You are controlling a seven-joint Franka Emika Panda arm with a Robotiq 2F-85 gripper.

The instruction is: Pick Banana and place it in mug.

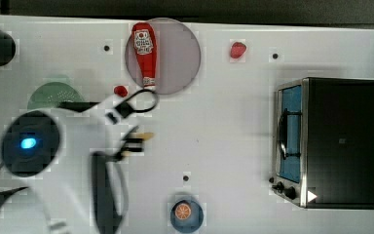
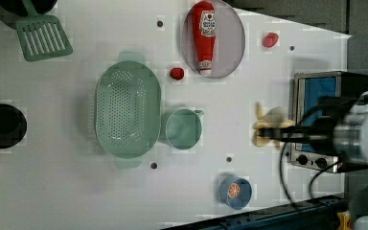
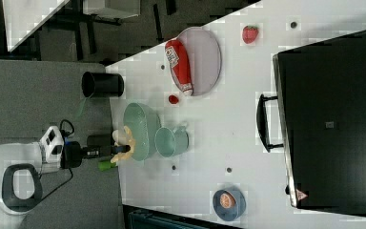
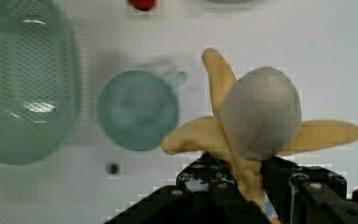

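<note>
A ketchup bottle [image 2: 205, 36] lies on a plate [image 2: 232, 43] near a green colander [image 2: 127, 109].

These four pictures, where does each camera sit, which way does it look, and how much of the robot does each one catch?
Top view: overhead, looking down on the table; the white arm and tool show.
Left view: high up, looking down; the arm enters from the left view's right, its tool shut on the banana.
Right view: high and further off; the arm reaches toward the mug.
Wrist view: on the arm, looking past the tool.
Shared: left and right views both show the ketchup bottle.
</note>
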